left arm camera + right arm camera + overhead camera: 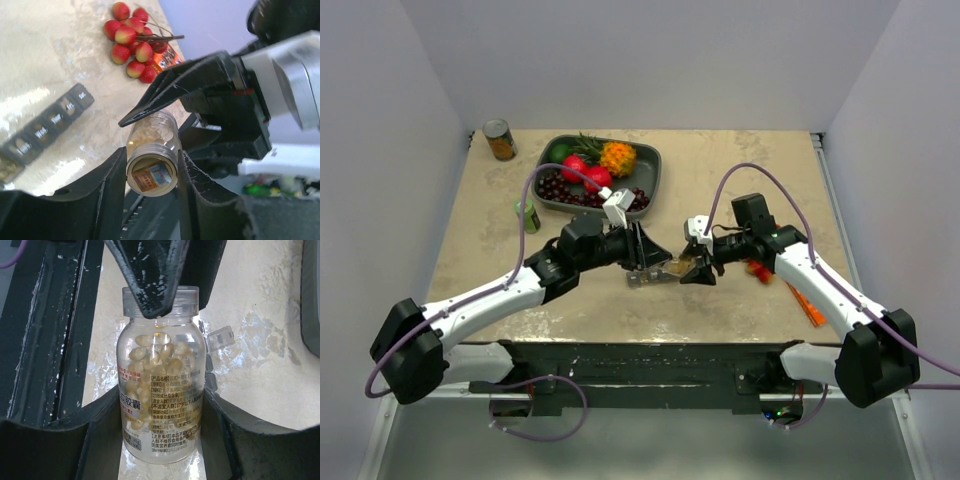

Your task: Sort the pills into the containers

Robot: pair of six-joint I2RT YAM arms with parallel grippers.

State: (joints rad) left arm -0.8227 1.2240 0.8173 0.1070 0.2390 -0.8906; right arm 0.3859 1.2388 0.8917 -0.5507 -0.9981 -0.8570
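Meeting over the middle of the worktop (740, 170), found both arms on one clear pill bottle (160, 390) full of pale yellow capsules, held clear of the surface. Saw the right tool (159, 405) clamped on the bottle's lower body, a finger pressed to each side of the printed label. Saw the left tool (151, 155) at the capped end, its two fingers (112, 190) lying against opposite sides of the cap (192, 300), closed on it judging by the left wrist view. Noted one of those fingers crossing the front of the cap in the right wrist view. Found the containers (47, 125), a grey strip of day-marked lidded compartments, lying flat on the worktop just below the bottle, apart from both tools. Made out one translucent lid standing up behind the bottle in the right wrist view. Spotted a cluster of red berries (135, 40) and an orange packet (167, 57) beyond the strip, touching each other. Noted a dark tray (655, 165) of fruit at the far side and a tin can (500, 140) at the far left corner, well apart from the bottle.
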